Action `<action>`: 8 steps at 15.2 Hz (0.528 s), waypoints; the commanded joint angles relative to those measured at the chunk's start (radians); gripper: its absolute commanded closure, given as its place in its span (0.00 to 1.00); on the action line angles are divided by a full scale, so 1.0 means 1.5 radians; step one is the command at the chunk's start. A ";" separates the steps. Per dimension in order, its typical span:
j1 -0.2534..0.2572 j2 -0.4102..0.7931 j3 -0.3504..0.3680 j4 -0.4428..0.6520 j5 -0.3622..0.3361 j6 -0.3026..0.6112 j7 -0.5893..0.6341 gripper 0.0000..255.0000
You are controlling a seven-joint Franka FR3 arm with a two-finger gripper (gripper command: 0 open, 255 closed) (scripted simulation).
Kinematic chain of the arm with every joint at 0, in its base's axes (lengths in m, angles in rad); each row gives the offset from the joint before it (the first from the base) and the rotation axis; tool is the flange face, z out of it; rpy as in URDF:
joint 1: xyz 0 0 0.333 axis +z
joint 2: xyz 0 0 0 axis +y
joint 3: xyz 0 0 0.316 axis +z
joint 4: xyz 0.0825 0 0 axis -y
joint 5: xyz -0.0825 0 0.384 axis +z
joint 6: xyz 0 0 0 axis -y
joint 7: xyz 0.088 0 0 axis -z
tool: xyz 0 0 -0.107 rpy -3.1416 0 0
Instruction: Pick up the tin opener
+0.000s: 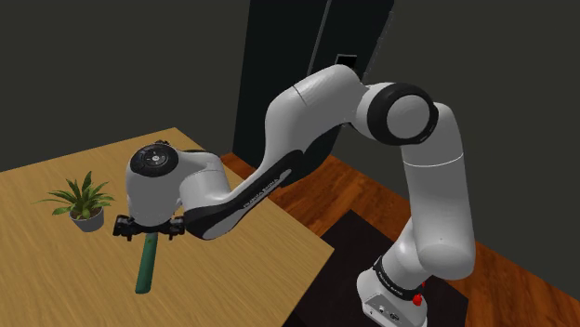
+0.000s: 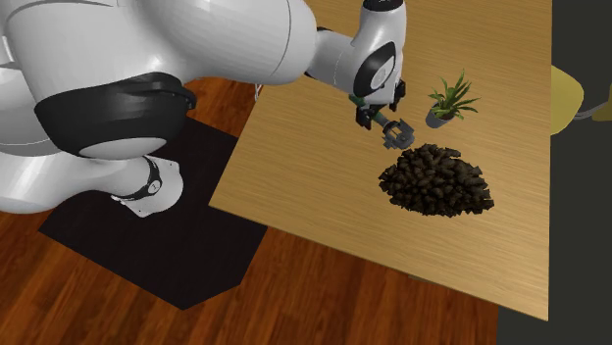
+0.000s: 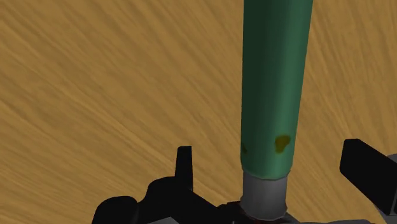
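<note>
Both fingers (image 3: 184, 167) of the gripper (image 3: 268, 151) stand spread, and the opener (image 3: 273, 83) runs out between them, touching neither. I can see bare table (image 3: 95, 76) in the gap on each side, wider on one side than the other, so nothing is pinched.

As I judge it, the approach is done: the hand is low over the opener and lined up to close across it. What is left is to centre a little, close on it and lift. Whether the fingertips are low enough for a sound hold, I cannot tell.

The opener lies flat on the table, out in its middle and away from every edge I can see. Its long axis is the green handle. A grey collar sits at the end between the fingers, and the grey working head beyond that sticks out past the hand, in sight in the second exterior view. In the shoulder view the handle's free end points away from the hand, toward the table edge nearest that camera. The fingers stand either side of this axis, which suits a grasp across the handle.

Further out, a small potted plant (image 1: 85, 200) stands near the hand, apart from the opener. A dark lumpy pile (image 2: 436, 181) lies beyond it, toward the near edge in the second exterior view.
</note>
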 commanded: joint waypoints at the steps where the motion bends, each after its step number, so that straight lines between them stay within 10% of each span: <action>1: 0.004 0.008 -0.006 0.001 -0.008 0.006 0.006 0.00; 2: 0.004 0.008 -0.006 0.001 -0.008 0.006 0.006 0.00; 3: 0.004 0.008 -0.006 0.002 -0.007 0.006 0.006 1.00; 8: 0.004 0.008 -0.005 0.002 -0.007 0.006 0.006 1.00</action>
